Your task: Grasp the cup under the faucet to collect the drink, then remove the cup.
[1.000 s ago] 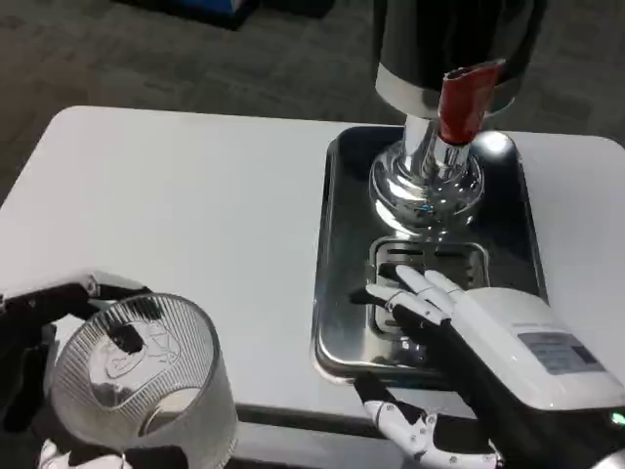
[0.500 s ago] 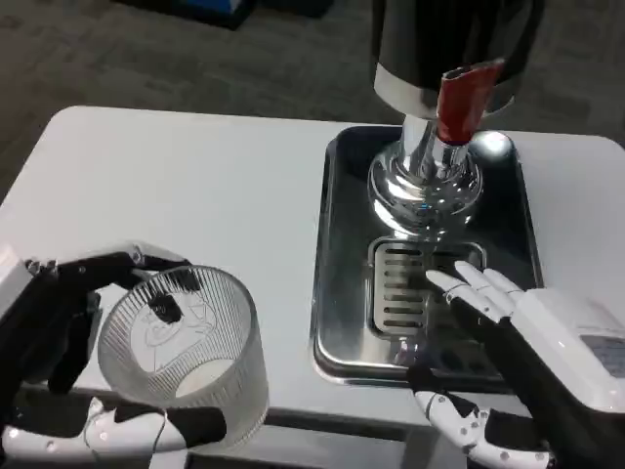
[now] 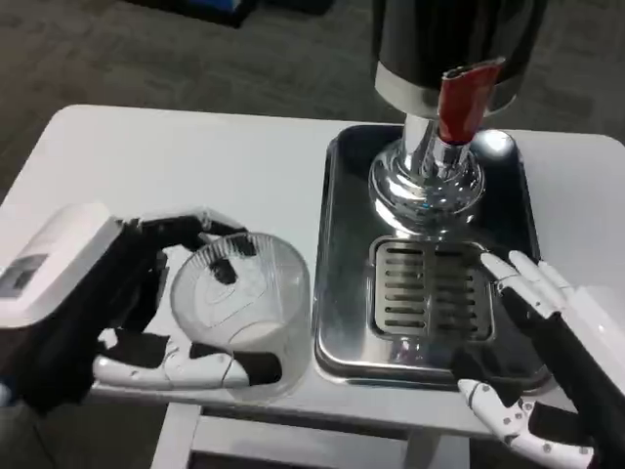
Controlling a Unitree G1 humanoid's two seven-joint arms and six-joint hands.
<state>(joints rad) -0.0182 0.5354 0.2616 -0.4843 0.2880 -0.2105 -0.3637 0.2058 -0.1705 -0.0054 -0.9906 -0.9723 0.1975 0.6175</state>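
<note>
Clear ribbed cup (upright), left hand fingers wrapping it, right hand fingers spread

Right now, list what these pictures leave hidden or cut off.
- Dispenser: its upper body is cut off by the head view's top edge.
- Right hand: its back runs off the right and bottom edges.
- Cup: whether it holds any drink cannot be told through its ribbed clear wall.

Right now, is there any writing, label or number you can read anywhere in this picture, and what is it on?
No text can be read.
Grey label on the back of the left hand: too blurred to read.
Clear ribbed cup, red tap handle, metal tray: no writing visible.
</note>
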